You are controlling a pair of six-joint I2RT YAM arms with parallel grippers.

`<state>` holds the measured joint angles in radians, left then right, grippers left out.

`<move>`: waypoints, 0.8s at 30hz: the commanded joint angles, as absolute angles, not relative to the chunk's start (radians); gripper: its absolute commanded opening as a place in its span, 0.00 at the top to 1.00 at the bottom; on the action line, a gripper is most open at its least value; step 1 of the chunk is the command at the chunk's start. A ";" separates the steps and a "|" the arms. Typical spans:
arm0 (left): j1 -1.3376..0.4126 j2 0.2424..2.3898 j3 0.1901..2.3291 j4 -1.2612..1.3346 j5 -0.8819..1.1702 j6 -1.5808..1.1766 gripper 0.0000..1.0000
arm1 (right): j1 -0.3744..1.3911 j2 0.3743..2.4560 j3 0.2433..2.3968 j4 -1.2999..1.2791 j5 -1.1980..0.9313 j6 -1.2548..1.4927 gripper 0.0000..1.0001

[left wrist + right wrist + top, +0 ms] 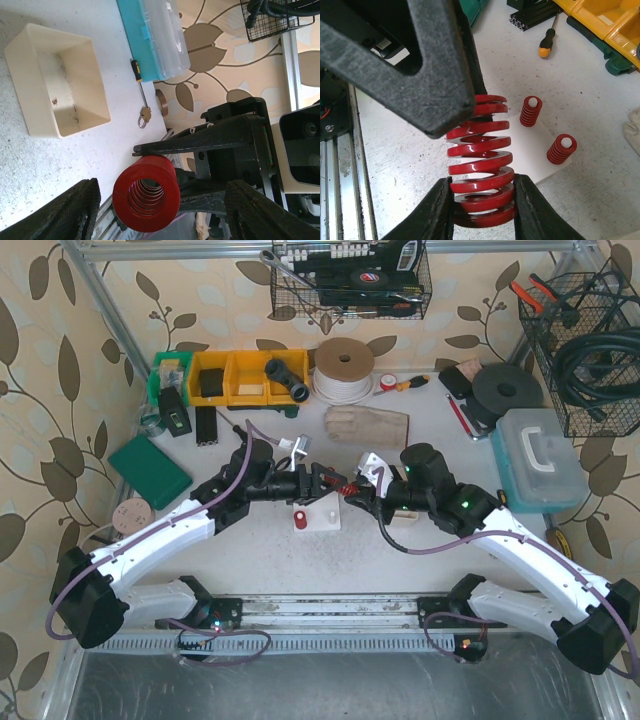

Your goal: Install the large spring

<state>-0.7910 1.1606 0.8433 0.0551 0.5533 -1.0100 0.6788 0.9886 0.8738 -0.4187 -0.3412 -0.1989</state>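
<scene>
Right wrist view gives the clearest reading: the right gripper (482, 207) is clamped on the lower coils of the large spring (479, 160), which stands upright at the bottom centre of the frame, off the table. A black finger of the left gripper (160, 202) crosses the upper left and covers the spring's top coils.

From the left wrist view, the spring is seen end-on at the bottom centre. The left fingers (75, 212) stand wide on either side of it with a gap at each flank, so that gripper is open and holds nothing.

In the top external view, the two arms meet at mid-frame with the spring between them, just above and to the right of the white plate (322, 516).

I judge this to be the step before seating: the spring is carried but not yet placed. Two small springs (530, 111) already sit on pegs on the plate at the right of the right wrist frame. The next move probably calls for either the left fingers to close on the free coils, or the right arm to bring the spring's bore down squarely over its mount.

That mount is probably the empty white peg visible on the plate in the top external view. Whether the left finger touches the top coils is unclear.
</scene>
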 commanded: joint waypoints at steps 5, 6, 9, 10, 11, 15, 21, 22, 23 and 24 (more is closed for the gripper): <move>-0.785 1.161 0.864 0.104 0.581 -1.020 0.31 | 0.687 0.982 0.916 -0.387 -0.371 -0.190 1.00; -0.785 1.161 0.861 0.104 0.581 -1.020 0.31 | 0.687 0.982 0.917 -0.387 -0.371 -0.190 1.00; -0.785 1.165 0.858 0.108 0.580 -1.024 0.31 | 0.692 0.984 0.918 -0.387 -0.373 -0.189 1.00; -0.785 1.166 0.856 0.114 0.581 -1.026 0.32 | 0.692 0.984 0.919 -0.387 -0.374 -0.189 1.00; -0.785 1.167 0.856 0.116 0.582 -1.028 0.32 | 0.693 0.984 0.917 -0.387 -0.375 -0.189 1.00; -0.785 1.169 0.859 0.120 0.584 -1.031 0.32 | 0.696 0.986 0.917 -0.387 -0.377 -0.187 1.00; -0.785 1.169 0.859 0.126 0.595 -1.037 0.36 | 0.696 0.987 0.916 -0.385 -0.367 -0.191 1.00; -0.785 1.169 0.857 0.126 0.598 -1.038 0.37 | 0.696 0.986 0.917 -0.385 -0.366 -0.192 1.00; -0.785 1.169 0.854 0.127 0.599 -1.038 0.39 | 0.696 0.988 0.917 -0.385 -0.365 -0.193 1.00; -0.785 1.169 0.852 0.128 0.600 -1.040 0.40 | 0.696 0.988 0.917 -0.385 -0.364 -0.193 1.00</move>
